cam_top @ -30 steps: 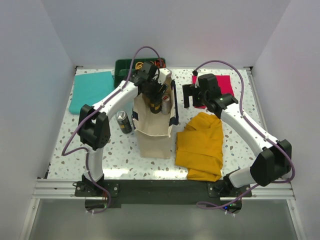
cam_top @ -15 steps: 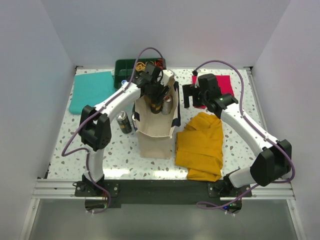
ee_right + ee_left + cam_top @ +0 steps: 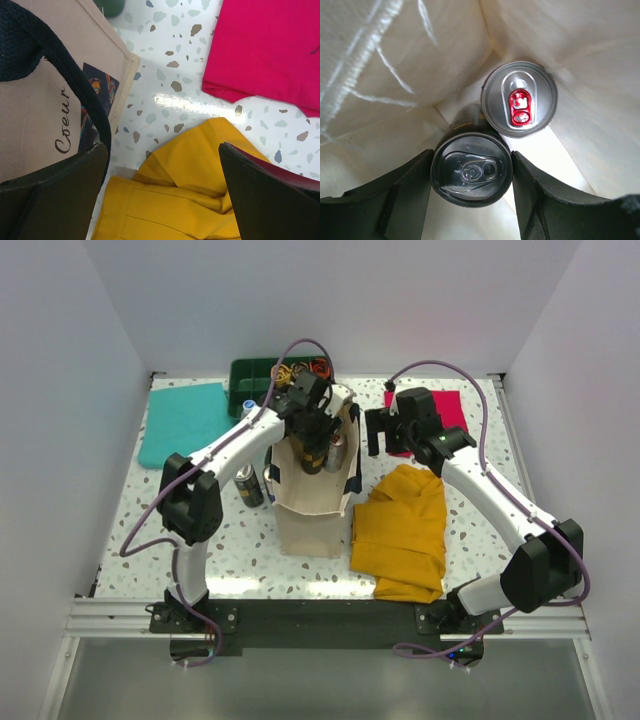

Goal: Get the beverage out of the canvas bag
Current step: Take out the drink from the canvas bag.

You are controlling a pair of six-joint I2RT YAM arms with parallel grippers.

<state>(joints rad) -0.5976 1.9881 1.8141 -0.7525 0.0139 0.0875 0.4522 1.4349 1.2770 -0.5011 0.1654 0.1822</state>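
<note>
The canvas bag (image 3: pixel 310 508) stands upright mid-table, cream with navy handles. My left gripper (image 3: pixel 313 445) reaches down into its mouth. In the left wrist view the left gripper (image 3: pixel 471 172) is shut on a dark beverage can (image 3: pixel 471 171), one finger pressing each side of its rim. A silver can with a red tab (image 3: pixel 520 98) stands right behind it against the bag's cream inner wall (image 3: pixel 395 75). My right gripper (image 3: pixel 377 433) hovers open just right of the bag. In the right wrist view the right gripper (image 3: pixel 162 150) has only table and yellow cloth between its fingers.
Another dark can (image 3: pixel 247 483) stands on the table left of the bag. A green bin (image 3: pixel 250 375) sits at the back, a teal cloth (image 3: pixel 180 420) back left, a red cloth (image 3: pixel 450 410) back right, a mustard-yellow cloth (image 3: pixel 405 530) right of the bag.
My left gripper, still holding the dark can, has shifted slightly toward me, and the bag's mouth has spread to the right. The right arm has not moved.
</note>
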